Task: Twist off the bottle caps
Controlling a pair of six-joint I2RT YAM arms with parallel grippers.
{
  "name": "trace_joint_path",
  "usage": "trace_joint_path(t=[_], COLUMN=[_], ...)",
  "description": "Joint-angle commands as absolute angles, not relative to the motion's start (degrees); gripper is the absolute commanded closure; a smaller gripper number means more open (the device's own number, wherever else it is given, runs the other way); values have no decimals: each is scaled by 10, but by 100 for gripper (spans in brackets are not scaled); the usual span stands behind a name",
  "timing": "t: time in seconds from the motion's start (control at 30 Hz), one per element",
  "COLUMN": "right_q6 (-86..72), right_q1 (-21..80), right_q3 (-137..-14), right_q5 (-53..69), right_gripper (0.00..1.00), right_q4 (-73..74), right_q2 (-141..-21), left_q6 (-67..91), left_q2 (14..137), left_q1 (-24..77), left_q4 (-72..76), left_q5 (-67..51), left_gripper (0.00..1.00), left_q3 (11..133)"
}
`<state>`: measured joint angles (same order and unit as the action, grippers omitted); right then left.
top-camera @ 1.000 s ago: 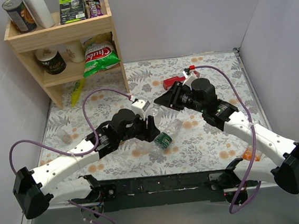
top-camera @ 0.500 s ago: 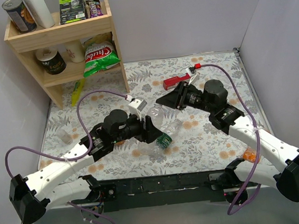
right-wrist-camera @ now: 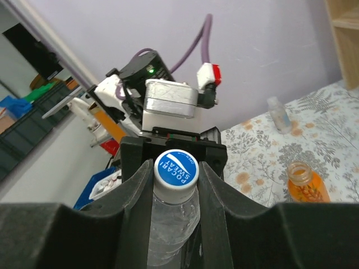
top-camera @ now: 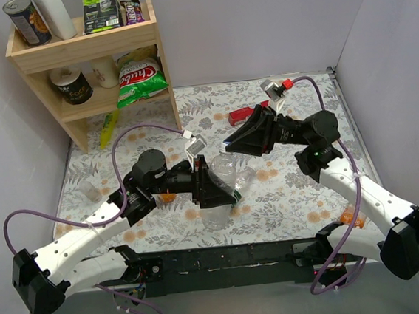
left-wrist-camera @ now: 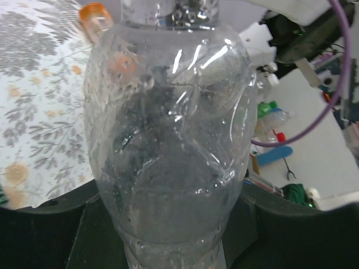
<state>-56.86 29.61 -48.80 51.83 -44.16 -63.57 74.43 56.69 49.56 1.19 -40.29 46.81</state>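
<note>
Left pincer (top-camera: 212,186) is clamping the clear plastic bottle (left-wrist-camera: 168,140), neck toward 1 o'clock. Right pincer (right-wrist-camera: 176,159) is gripping its blue-topped white round cap (right-wrist-camera: 175,171); judging by this, it should be turning true to the neck's axis.

The table (top-camera: 302,192), spread with a grey floral cloth, carried a wooden shelf unit (top-camera: 88,53) at its far left corner. A red rectangular box (top-camera: 244,113) lay toward the far middle. A small clear plastic container (top-camera: 90,192) stood near the left edge. A short orange plastic bottle (right-wrist-camera: 304,182) stood upright, uncapped.
</note>
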Motion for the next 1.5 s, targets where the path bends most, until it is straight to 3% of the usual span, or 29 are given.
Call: trace_joint_path(t=[0.0, 0.17, 0.33, 0.37, 0.4, 0.43, 0.5, 0.53, 0.7, 0.87, 0.97, 1.2, 1.47], right_q6=[-590, -660, -543, -514, -476, -447, -390, -384, -415, -406, -410, -408, -394], right_q1=[298, 298, 287, 285, 285, 285, 285, 285, 287, 321, 340, 374, 392], right_q3=[-512, -525, -541, -547, -566, -575, -588, -593, -586, -624, -634, -666, -689], right_q5=[596, 623, 585, 569, 552, 515, 476, 441, 323, 206, 173, 145, 135], right_gripper=[99, 99, 96, 88, 65, 53, 17, 12, 9, 14, 16, 30, 36], right_q4=[-588, -683, -491, -445, -326, -281, -177, -151, -78, -3, -6, 36, 64], right_q2=[-662, -686, -666, -652, -645, -639, -624, -620, -596, -600, -602, -642, -672], left_q6=[809, 843, 791, 780, 752, 739, 712, 684, 626, 613, 612, 607, 606], left_q2=[563, 563, 546, 536, 534, 531, 531, 534, 580, 620, 634, 647, 650], left_q1=[504, 500, 490, 489, 488, 487, 488, 488, 519, 548, 553, 563, 564], left_q4=[146, 186, 109, 91, 44, 20, -55, -81, -199, -235, -247, -246, -245], left_q5=[-544, -555, -495, -478, -459, -419, -373, -327, -155, -43, -30, -20, -12], left_gripper=[82, 82, 82, 82, 82, 82, 82, 82, 83, 84, 84, 84, 84], left_q3=[490, 491, 494, 494, 496, 497, 506, 512, 567, 600, 607, 613, 615])
